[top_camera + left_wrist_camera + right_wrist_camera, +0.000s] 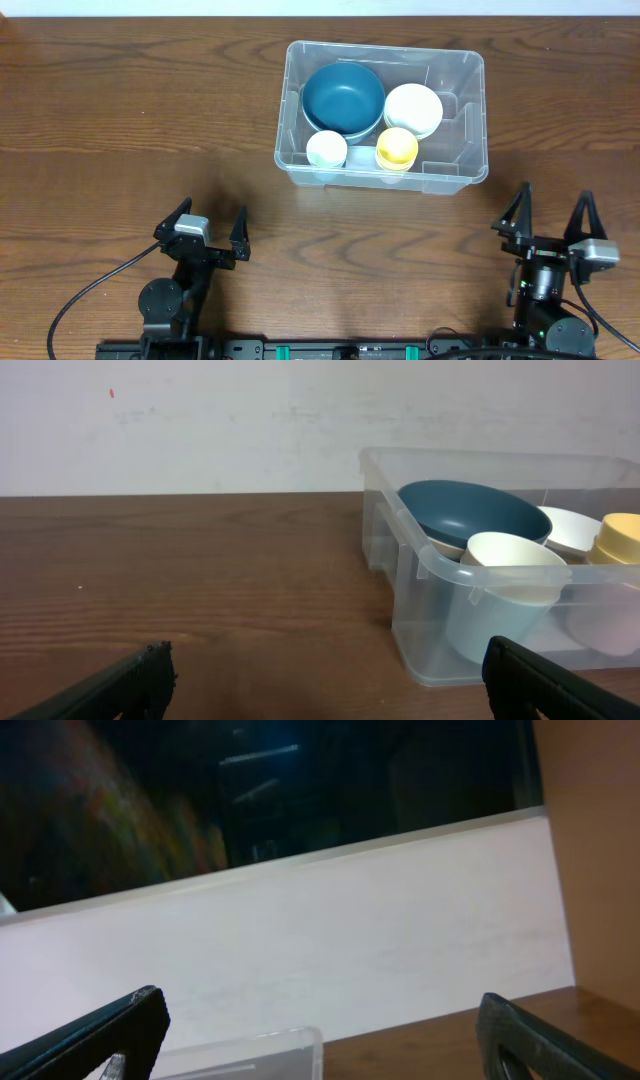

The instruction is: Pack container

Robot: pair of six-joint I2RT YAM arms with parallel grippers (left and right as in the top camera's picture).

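Note:
The clear plastic container (pixel 456 172) stands on the wooden table, right of centre at the back. Inside it lie a dark blue bowl (pixel 343 96), a white bowl (pixel 413 107), a white cup (pixel 326 149) and a yellow cup (pixel 397 147). My left gripper (pixel 207 228) rests open near the front left, well short of the container, nothing between its fingers. My right gripper (pixel 553 212) is moving, open, at the front right, also empty. In the left wrist view the container (pixel 440 585) shows at right with the blue bowl (pixel 470 512) and white cup (pixel 508 565). The right wrist view catches only the container's corner (pixel 270 1050).
The table's brown wood surface (pixel 130 120) spreads left of the container. A pale wall (pixel 200 420) runs behind the table's far edge. Black cables (pixel 80 300) trail at the front by the left arm's base.

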